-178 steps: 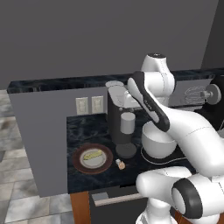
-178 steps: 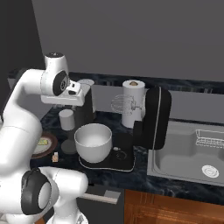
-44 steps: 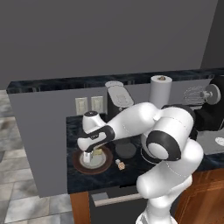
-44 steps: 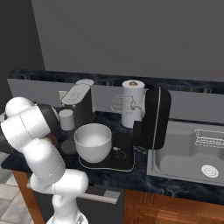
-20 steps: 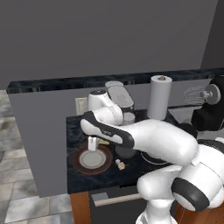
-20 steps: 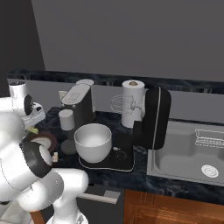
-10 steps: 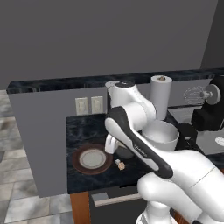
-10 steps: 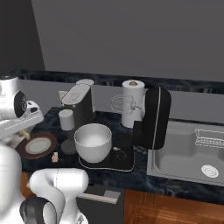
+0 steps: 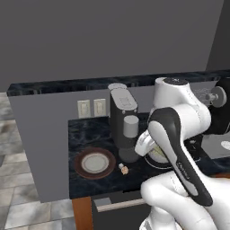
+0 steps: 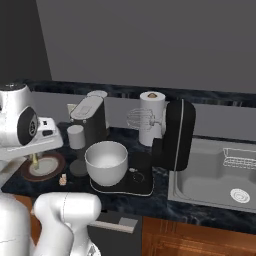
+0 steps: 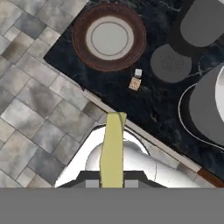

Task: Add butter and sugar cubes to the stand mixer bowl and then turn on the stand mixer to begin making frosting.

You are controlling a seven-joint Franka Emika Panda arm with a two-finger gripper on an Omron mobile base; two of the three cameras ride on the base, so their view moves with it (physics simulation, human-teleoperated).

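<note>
From the left base camera the arm covers most of the stand mixer bowl [image 9: 158, 155] right of the plate [image 9: 95, 163], from the right the gripper [image 10: 35, 161] hangs over that plate clamped on the butter [image 10: 34, 160], and the hand cam shows sugar cubes [image 11: 136, 81] just beside the plate, fingertips cut off.

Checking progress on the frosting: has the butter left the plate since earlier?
Yes. The butter is off the plate, clamped in the gripper and lifted above the counter edge, toward the bowl.
</note>
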